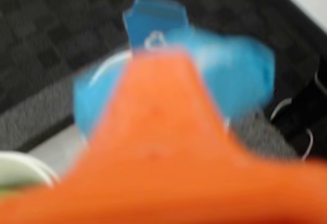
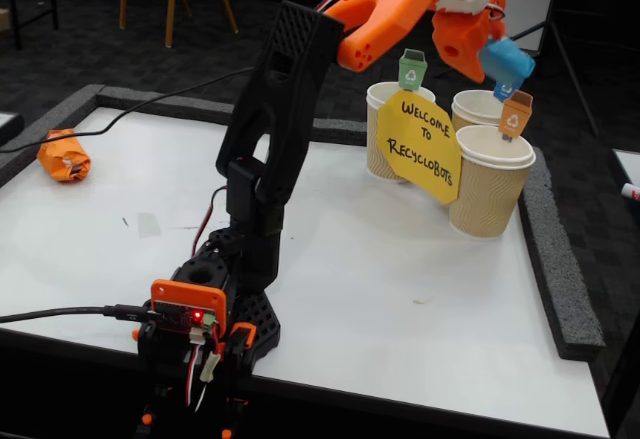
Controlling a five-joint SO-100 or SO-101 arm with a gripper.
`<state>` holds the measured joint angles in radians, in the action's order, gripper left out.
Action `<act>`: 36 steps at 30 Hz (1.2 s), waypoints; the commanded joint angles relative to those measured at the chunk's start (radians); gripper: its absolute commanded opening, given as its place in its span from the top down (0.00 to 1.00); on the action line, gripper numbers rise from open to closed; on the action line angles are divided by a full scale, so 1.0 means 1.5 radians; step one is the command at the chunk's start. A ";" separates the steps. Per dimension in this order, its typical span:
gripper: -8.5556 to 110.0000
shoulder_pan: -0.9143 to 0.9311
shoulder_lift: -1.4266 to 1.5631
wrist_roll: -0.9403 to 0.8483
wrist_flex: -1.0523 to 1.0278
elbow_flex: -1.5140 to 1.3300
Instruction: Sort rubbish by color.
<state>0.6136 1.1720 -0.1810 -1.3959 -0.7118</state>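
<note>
- Fixed view: the light blue wad [image 2: 506, 60] is pinched in the claw [image 2: 488, 57], held high at 1 o'clock above the tan cups [image 2: 488, 195].
- Wrist view: the same wad [image 1: 230, 71] is seen blurred behind the orange finger [image 1: 158, 132].
- The orange wad [image 2: 64, 155] is left lying at the 9 o'clock edge of the desk [image 2: 400, 289].
- A yellow sign [image 2: 420, 145] is fixed across the cups.

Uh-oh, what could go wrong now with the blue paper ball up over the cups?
1. The light blue wad hangs in the end effector beside the blue tag; it might bump the tag or bounce off the back cup's rim.
2. The three cups stand crowded together, so the wad might land in the wrong one.
3. The orange wad lies at the table's far left edge, perhaps a hard reach.
</note>
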 commanded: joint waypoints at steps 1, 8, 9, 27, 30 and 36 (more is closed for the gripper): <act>0.68 0.012 0.127 -0.014 -0.007 0.087; 0.93 0.012 0.130 -0.014 -0.007 0.087; 0.93 0.012 0.132 -0.013 -0.008 0.087; 0.93 0.009 0.145 -0.013 -0.009 0.081; 0.93 0.005 0.145 -0.013 -0.009 0.079; 0.72 -0.005 0.145 -0.013 -0.009 0.065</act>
<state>0.6121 1.1720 -0.1810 -1.4159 -0.7118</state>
